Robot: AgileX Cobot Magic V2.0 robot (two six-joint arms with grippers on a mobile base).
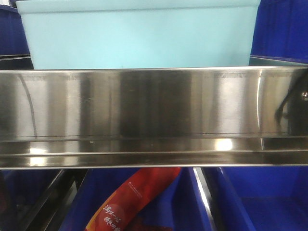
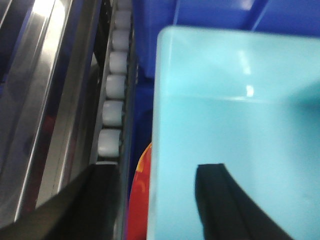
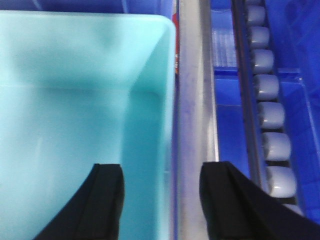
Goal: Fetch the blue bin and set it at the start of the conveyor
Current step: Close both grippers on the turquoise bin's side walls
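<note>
Blue bin point(image 1: 139, 38): likely light, stiff, slick | hold at side rims | left pincer point(image 2: 155, 172), right pincer point(image 3: 161, 169): spread astride its walls, gripping nothing

Front view bright, sharp; glare patches along steel rail point(image 1: 144, 110). Wrist views soft; fingers point(image 3: 105, 205) blurred, near-black silhouettes.

The blue bin point(image 1: 139, 36) across the top is smooth, faintly sheened plastic, the shelf rail point(image 1: 154, 110) across the middle is brushed, mirror-bright steel, and along the bottom the dark blue bins point(image 1: 260, 202) are glossy plastic beside a slick red packet point(image 1: 127, 202).
</note>
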